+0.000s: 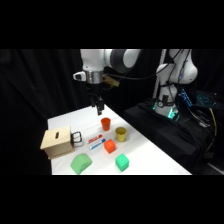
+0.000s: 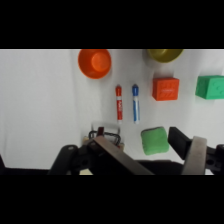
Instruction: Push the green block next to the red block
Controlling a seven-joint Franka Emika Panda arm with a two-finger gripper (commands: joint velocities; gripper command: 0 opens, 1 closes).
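While the gripper (image 1: 100, 107) hangs high at upper centre, whether its claw is wide I cannot tell; the green block (image 1: 122, 162) sits lower centre, right of the red block (image 1: 110, 146). Light, rigid, likely slides easily; push its flat right face.

An orange-red cup (image 1: 105, 123) and a yellow cup (image 1: 120, 134) are standing near the centre of the side view on a white table (image 1: 150, 160), while a wooden box (image 1: 57, 142) is sitting at left, a rounded light-green block (image 1: 80, 163) is lying lower left, and two markers (image 1: 96, 141) are resting mid-frame.
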